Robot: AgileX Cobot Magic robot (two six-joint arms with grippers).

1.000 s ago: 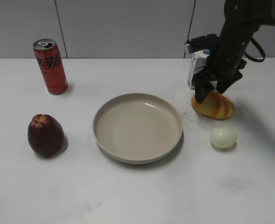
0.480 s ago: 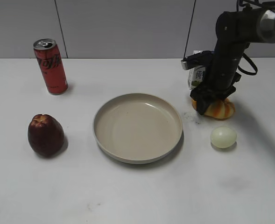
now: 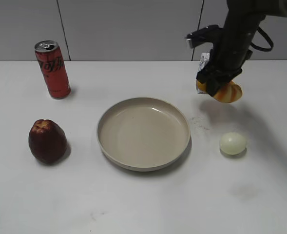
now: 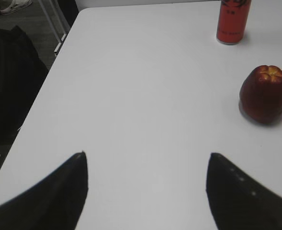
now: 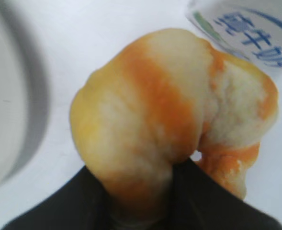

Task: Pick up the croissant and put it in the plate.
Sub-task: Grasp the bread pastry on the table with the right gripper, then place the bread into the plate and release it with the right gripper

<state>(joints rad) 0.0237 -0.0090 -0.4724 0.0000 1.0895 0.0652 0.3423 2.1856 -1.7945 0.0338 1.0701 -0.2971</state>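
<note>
The left pincer [image 4: 145,191] hovers high over the bare white counter [image 4: 145,96], its two dark tips spread wide with nothing between them. A red Coca-Cola can [image 3: 52,69] stands upright at the back left, and a dark red fruit [image 3: 47,141] sits in front of it. The empty plate [image 3: 143,132] lies mid-counter. Right of it, the right arm reaches steeply down, its pincer [image 3: 214,84] clenched on the croissant [image 3: 226,92], held clear above the counter near a carton [image 5: 246,31] with blue Chinese writing. An egg [image 3: 233,143] lies below.

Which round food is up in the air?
The croissant, pinched in the right gripper; the egg and dark red fruit sit on the table.
</note>
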